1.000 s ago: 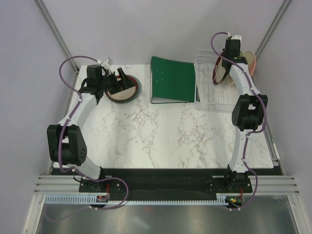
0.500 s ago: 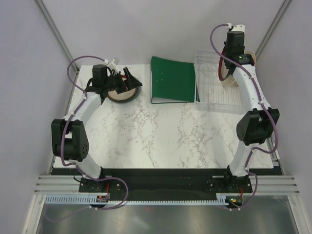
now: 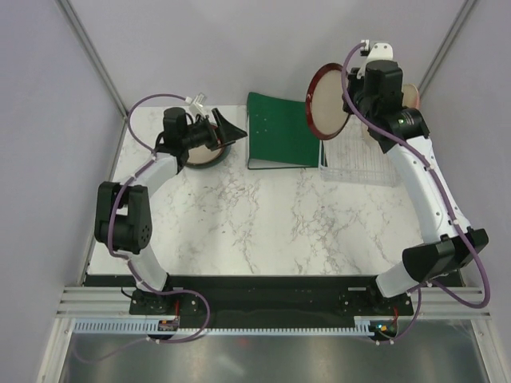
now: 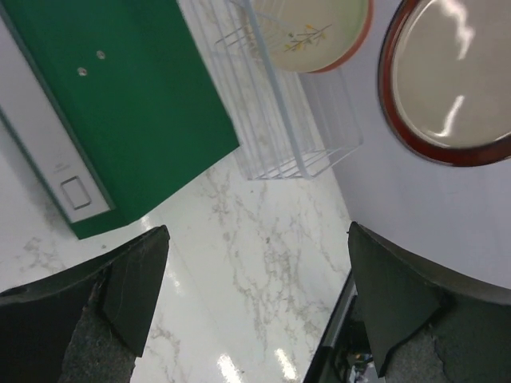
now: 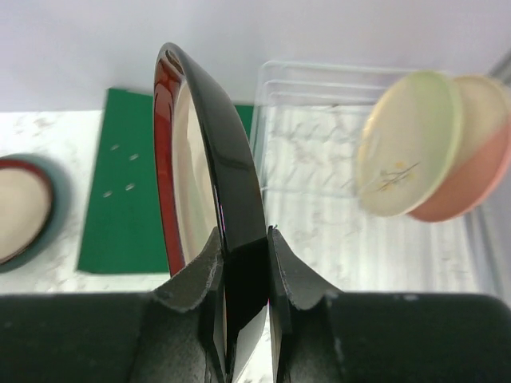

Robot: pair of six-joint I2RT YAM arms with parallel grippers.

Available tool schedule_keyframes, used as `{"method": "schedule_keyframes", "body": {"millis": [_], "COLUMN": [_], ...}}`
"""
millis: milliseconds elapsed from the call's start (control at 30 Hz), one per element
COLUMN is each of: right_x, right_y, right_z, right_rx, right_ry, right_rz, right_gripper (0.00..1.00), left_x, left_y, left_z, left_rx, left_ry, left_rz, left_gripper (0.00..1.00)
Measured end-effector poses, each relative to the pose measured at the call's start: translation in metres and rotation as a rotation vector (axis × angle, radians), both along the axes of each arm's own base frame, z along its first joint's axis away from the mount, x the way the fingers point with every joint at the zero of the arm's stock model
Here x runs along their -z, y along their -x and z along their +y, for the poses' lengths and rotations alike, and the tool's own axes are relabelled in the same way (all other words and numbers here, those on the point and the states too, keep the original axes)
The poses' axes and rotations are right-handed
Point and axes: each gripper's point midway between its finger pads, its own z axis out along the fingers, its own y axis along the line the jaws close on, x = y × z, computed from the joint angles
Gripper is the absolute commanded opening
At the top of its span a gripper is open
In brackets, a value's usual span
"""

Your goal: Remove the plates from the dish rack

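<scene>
pale lilac walls around a white marbled surface [image 3: 263, 223]. two arms bolted at its near edge: left arm [image 3: 132, 207] stretched to the far left corner, right arm [image 3: 423, 183] raised high at the far right.

flat at the far middle, a green binder [image 3: 283, 130]. just right of it, a clear ribbed rack [image 3: 359, 163].

still in the rack, at its far right end, two plates on edge and leaning together: sprig plate [image 5: 403, 148] in front, pink plate [image 5: 471, 171] behind it, both mostly hidden by the right arm in the top view.

out of the rack and up in the air, a red plate [image 3: 327, 102], on edge, beige face toward the left, seen from above over the line where binder and rack meet. right jaws clamped on its dark rim, one finger [image 5: 192, 279] on each side.

at the far left, a grey plate [image 3: 227, 148] flat on the surface, with a second red-rimmed plate [image 3: 200, 154] lying in it.

left jaws wide apart and empty, raised beside that stack on the binder side, touching neither plate.
</scene>
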Motion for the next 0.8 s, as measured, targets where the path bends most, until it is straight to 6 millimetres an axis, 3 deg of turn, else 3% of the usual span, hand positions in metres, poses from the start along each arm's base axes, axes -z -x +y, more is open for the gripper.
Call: {"method": "schedule_keyframes", "body": {"millis": [233,367,600,800], "right_x": [0.032,0.049,0.071,0.074], "right_y": [0.031,0.037,0.045,0.051], "right_z": [0.032,0.046,0.077,0.098], "right_rx": [-0.093,-0.117,-0.174,-0.216], "right_ry": [-0.115,-0.152,-0.182,-0.197], "right_rz": [0.077,0.117,0.157,0.161], "right_gripper": [0.0,0.0,0.0,0.0], "left_x": [-0.013,-0.02,-0.002,0.002], "left_y": [0.006,0.008,0.021,0.028], "left_z": [-0.019,-0.038,-0.077,-0.095], "left_rx": [0.055,0.104,0.19,0.227], "left_ry": [0.168,0.259,0.323,0.334], "left_rz": [-0.028,-0.039,0.023,0.036], "left_gripper": [1.0,1.0,1.0,1.0]}}
